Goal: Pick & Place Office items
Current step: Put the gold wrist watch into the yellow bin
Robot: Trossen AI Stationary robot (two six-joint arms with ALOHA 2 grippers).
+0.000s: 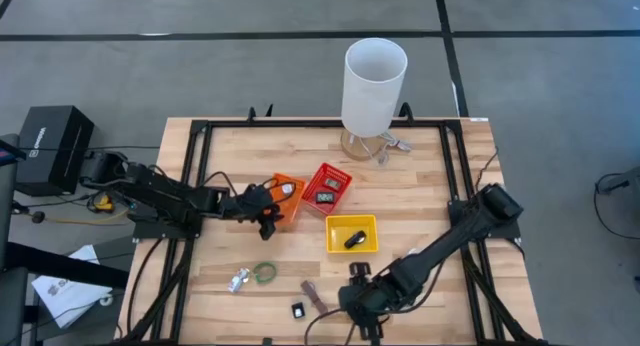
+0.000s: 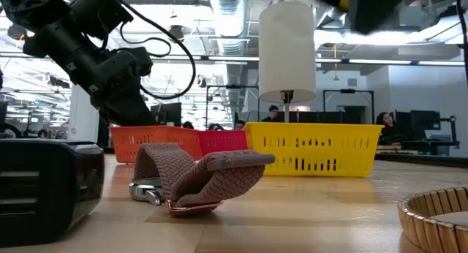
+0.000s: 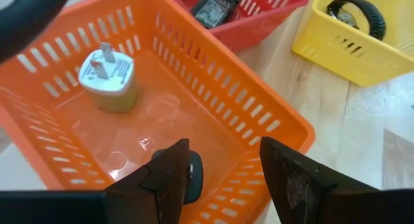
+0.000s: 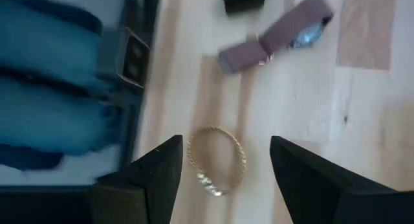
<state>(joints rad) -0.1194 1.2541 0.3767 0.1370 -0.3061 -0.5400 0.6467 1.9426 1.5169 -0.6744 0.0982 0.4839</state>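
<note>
Wooden table (image 1: 420,201) carries three baskets (image 1: 327,189), strap (image 1: 314,295), ring (image 1: 265,273).

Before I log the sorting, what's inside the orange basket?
The orange basket holds a white plug adapter, prongs up, and a small black item partly hidden behind the open left gripper. Nothing else shows inside.

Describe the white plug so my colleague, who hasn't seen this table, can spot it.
Find the three mesh baskets mid-table; the orange basket is the one nearest the left gripper, which hangs open over it. The white plug stands inside it, a pale cube with two metal prongs pointing up, unlike the dark items in the other baskets.
</note>
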